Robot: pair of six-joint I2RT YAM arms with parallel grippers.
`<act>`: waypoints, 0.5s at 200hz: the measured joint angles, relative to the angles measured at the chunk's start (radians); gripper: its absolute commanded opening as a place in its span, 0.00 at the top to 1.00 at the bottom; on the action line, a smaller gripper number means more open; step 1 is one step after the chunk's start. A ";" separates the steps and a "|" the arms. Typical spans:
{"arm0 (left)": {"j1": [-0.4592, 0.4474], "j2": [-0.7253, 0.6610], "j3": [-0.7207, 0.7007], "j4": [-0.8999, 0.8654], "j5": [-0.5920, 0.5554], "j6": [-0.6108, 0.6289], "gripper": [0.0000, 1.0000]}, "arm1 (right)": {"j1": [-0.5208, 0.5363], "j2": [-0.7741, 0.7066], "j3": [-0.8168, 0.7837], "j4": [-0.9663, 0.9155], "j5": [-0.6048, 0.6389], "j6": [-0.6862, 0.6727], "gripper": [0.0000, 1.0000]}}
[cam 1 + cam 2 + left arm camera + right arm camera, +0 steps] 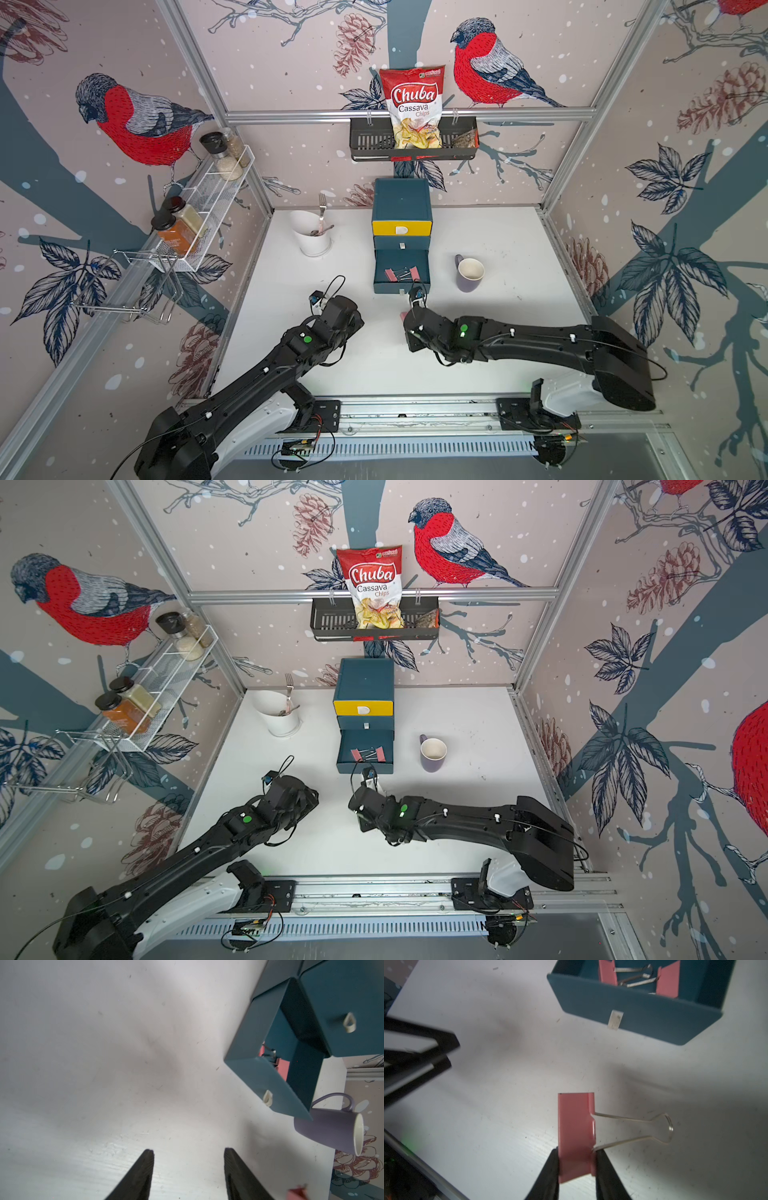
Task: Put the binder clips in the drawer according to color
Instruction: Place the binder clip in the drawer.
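Note:
My right gripper (576,1151) is shut on the body of a pink-red binder clip (574,1126), whose silver wire handle sticks out to one side, just above the white table (498,332). In a top view only a sliver of that clip (402,316) shows by the right wrist. The drawer chest (401,199) stands at the back middle, its yellow top and teal middle drawers closed. Its bottom drawer (401,286) is pulled out just ahead of the right gripper, and two pink-red clips (667,980) lie inside. My left gripper (189,1150) hovers open and empty over bare table, left of the drawer.
A lilac mug (469,274) stands right of the open drawer. A white utensil pot (309,232) with a fork is at the back left. A wire spice rack (199,216) lines the left wall, and a basket with a chips bag (413,104) hangs on the back wall.

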 measured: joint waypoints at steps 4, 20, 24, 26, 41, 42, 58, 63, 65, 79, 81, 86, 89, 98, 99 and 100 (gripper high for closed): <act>0.000 -0.006 -0.016 0.008 0.010 -0.005 0.43 | -0.019 -0.001 0.011 -0.004 -0.003 -0.007 0.72; 0.000 -0.018 -0.061 0.045 0.048 -0.018 0.44 | -0.093 0.007 0.065 -0.014 -0.014 -0.052 0.72; 0.000 -0.021 -0.072 0.057 0.059 -0.019 0.44 | -0.111 0.014 0.081 -0.016 -0.018 -0.060 0.72; 0.000 -0.021 -0.077 0.063 0.065 -0.019 0.44 | -0.118 0.017 0.087 -0.016 -0.021 -0.063 0.71; -0.003 -0.022 -0.102 0.102 0.101 -0.022 0.44 | -0.179 0.050 0.144 -0.014 -0.042 -0.102 0.72; -0.004 -0.022 -0.104 0.106 0.105 -0.022 0.44 | -0.182 0.052 0.147 -0.014 -0.043 -0.104 0.72; -0.011 -0.019 -0.116 0.143 0.140 -0.021 0.44 | -0.246 0.095 0.203 -0.013 -0.074 -0.132 0.72; -0.015 -0.017 -0.119 0.157 0.143 -0.021 0.44 | -0.264 0.109 0.219 -0.013 -0.081 -0.136 0.72; -0.017 -0.016 -0.121 0.163 0.145 -0.021 0.44 | -0.273 0.117 0.228 -0.014 -0.086 -0.139 0.72; -0.027 -0.013 -0.132 0.192 0.167 -0.018 0.44 | -0.315 0.166 0.272 -0.010 -0.106 -0.158 0.72; -0.031 -0.013 -0.134 0.196 0.168 -0.017 0.44 | -0.319 0.171 0.277 -0.010 -0.106 -0.159 0.72; -0.036 -0.011 -0.136 0.203 0.171 -0.017 0.44 | -0.328 0.187 0.290 -0.011 -0.109 -0.162 0.72; -0.039 -0.011 -0.138 0.207 0.174 -0.017 0.44 | -0.333 0.198 0.298 -0.010 -0.113 -0.164 0.72; -0.050 -0.008 -0.142 0.221 0.188 -0.017 0.44 | -0.344 0.228 0.320 -0.011 -0.134 -0.171 0.72; -0.050 -0.008 -0.142 0.222 0.188 -0.017 0.44 | -0.345 0.230 0.322 -0.011 -0.136 -0.172 0.72; -0.052 -0.008 -0.142 0.224 0.188 -0.017 0.44 | -0.345 0.233 0.323 -0.010 -0.138 -0.173 0.72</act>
